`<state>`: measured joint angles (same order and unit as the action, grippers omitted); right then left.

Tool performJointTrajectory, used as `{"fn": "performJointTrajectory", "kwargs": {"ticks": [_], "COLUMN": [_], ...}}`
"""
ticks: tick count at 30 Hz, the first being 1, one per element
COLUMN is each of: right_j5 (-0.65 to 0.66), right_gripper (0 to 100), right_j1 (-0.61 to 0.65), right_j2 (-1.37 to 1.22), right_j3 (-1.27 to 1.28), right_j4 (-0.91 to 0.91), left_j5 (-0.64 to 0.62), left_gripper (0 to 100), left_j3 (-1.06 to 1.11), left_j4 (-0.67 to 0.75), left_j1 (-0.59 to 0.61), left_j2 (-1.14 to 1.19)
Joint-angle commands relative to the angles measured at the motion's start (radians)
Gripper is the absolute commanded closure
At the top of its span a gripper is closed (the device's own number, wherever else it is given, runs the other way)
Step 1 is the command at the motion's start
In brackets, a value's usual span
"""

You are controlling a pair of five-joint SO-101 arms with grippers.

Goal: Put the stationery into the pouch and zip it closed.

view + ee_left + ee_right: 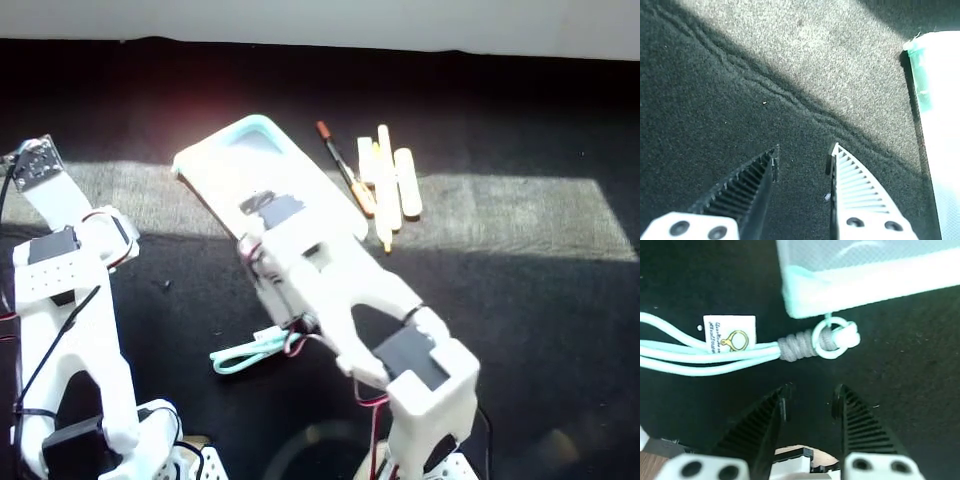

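Right gripper [812, 395] and left gripper [805, 155] had fingers apart, empty — the pouch [865, 275] looked limp, light, best taken by its zip ring [826, 340].

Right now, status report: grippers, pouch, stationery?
Left gripper open, empty, over mat. Right gripper open by teal strap. Pens lie outside pouch.

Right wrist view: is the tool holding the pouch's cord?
No: the right tool is open and empty, and the cord tied to the pouch lies past its tips.
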<state>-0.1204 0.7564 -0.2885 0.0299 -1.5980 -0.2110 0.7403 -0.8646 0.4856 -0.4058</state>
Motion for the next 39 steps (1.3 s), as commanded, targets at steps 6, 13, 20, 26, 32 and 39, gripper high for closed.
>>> {"fn": "performJointTrajectory", "kwargs": {"ticks": [6, 13, 20, 26, 32, 39], "right_j5": [-0.137, -0.204, -0.206, -0.21, -0.261, -0.224], "right_gripper": [85.1, 85.1, 85.1, 85.1, 85.1, 85.1], "right_j1": [0.028, 0.016, 0.012, 0.015, -0.013, -0.122], "right_j2": [-0.142, -0.151, -0.151, -0.159, -0.274, -0.309], "right_j3": [-0.097, -0.189, -0.217, -0.217, -0.22, -0.223], "right_j4": [-0.001, -0.001, -0.001, 0.008, 0.001, -0.084], "left_j5": [0.009, 0.009, 0.009, 0.011, 0.011, 0.011], "left_gripper": [82, 82, 82, 82, 82, 82], "left_j3": [-0.039, -0.039, -0.039, -0.039, -0.039, -0.039], "left_j4": [0.011, 0.011, 0.014, 0.014, 0.015, 0.011], "left_j1": [-0.024, -0.024, -0.024, -0.024, -0.024, -0.024], "left_j2": [-0.001, -0.001, -0.001, -0.001, -0.001, -0.001]}}
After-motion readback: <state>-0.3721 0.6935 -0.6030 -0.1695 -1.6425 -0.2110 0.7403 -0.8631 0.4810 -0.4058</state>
